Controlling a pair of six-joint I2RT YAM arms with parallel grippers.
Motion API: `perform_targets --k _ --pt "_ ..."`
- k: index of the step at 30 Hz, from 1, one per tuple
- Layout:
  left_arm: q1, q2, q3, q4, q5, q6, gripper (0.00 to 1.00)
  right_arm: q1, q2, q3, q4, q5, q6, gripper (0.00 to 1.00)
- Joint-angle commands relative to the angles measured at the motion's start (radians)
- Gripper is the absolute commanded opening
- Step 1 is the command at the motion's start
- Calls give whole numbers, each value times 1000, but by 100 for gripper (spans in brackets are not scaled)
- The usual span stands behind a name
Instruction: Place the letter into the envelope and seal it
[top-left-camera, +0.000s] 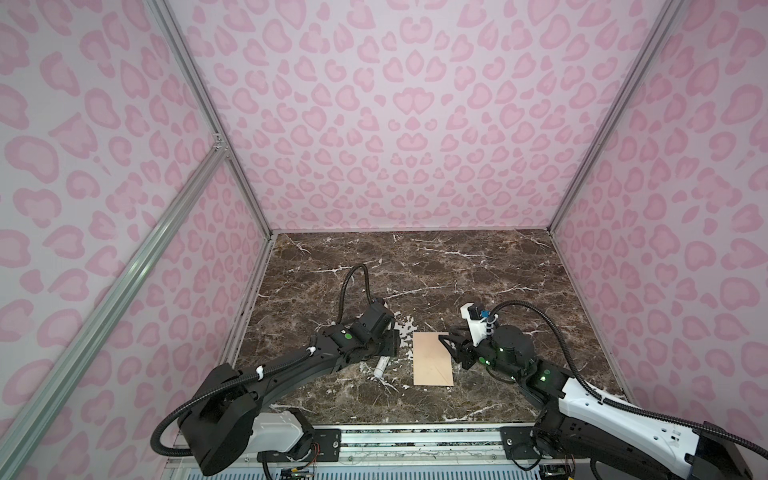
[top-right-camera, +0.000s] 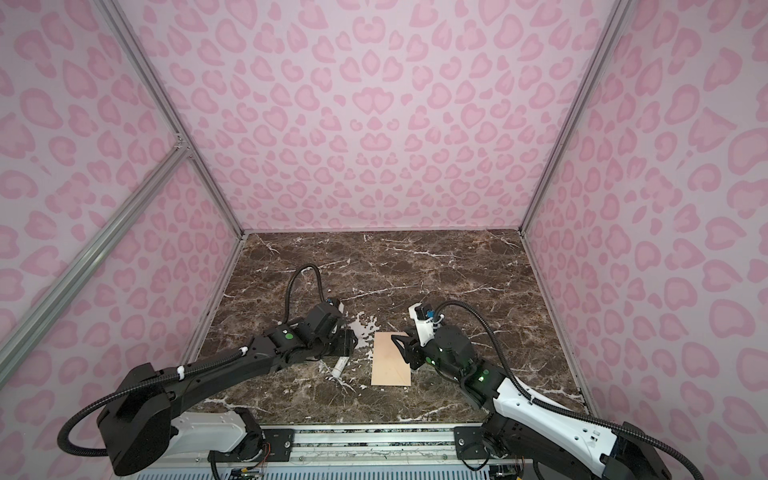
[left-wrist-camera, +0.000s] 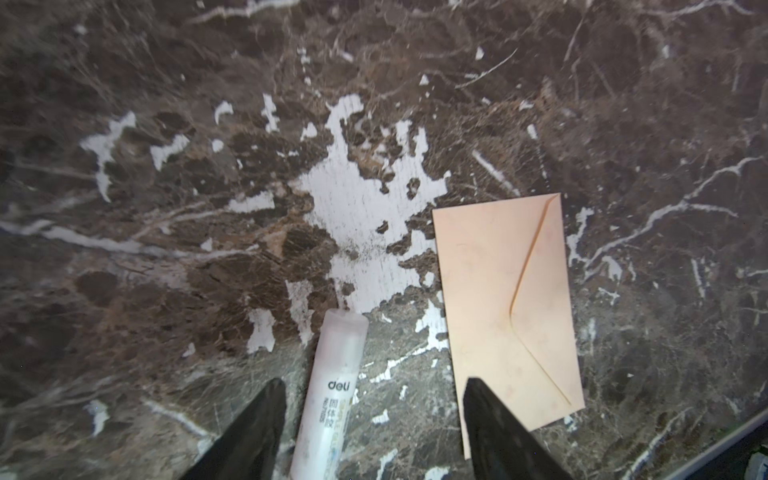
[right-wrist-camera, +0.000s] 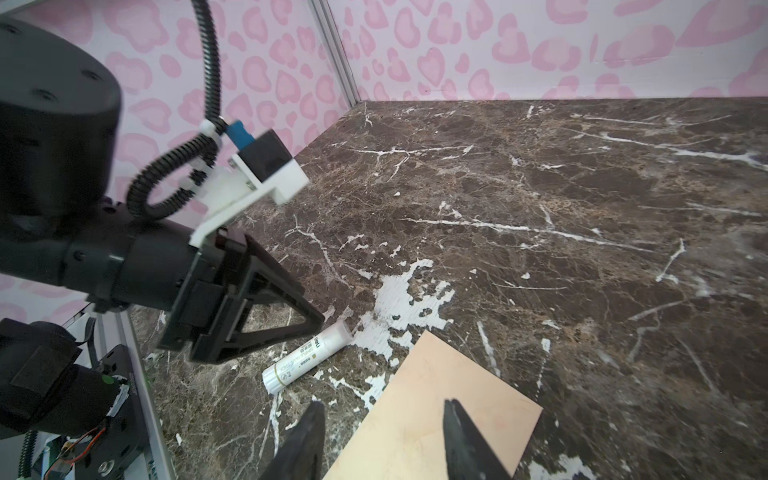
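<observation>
Left arm (top-left-camera: 286, 368), right arm (top-left-camera: 590, 401): black links, white base-side segments, green joint LEDs (top-left-camera: 348, 336), corrugated black cable conduits (right-wrist-camera: 210, 62). White wrist camera bracket (right-wrist-camera: 282, 183), blue connector (right-wrist-camera: 237, 132).

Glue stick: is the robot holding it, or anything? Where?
Nothing is held. The glue stick lies untouched on the table below the open fingers of the left gripper; the right gripper hangs open over the envelope.

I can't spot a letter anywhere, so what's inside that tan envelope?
Only the outside shows: the envelope lies flat on the table, its flap folded down. Nothing peeks out, and the paper hides whatever is inside.
</observation>
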Motion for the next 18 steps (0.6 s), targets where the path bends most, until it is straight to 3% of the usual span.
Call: perform_targets --k 1,6,12,18 --pt "18 -51 21 -22 -97 62 73 1 16 13 42 40 -27 48" --pt "92 -122 31 8 -160 139 75 -14 53 27 60 129 -76 48" --pt "226 -211 -18 183 -214 269 78 -170 153 61 106 179 -85 49" --pt "359 -323 -174 455 -352 364 85 -304 188 52 171 442 -139 54"
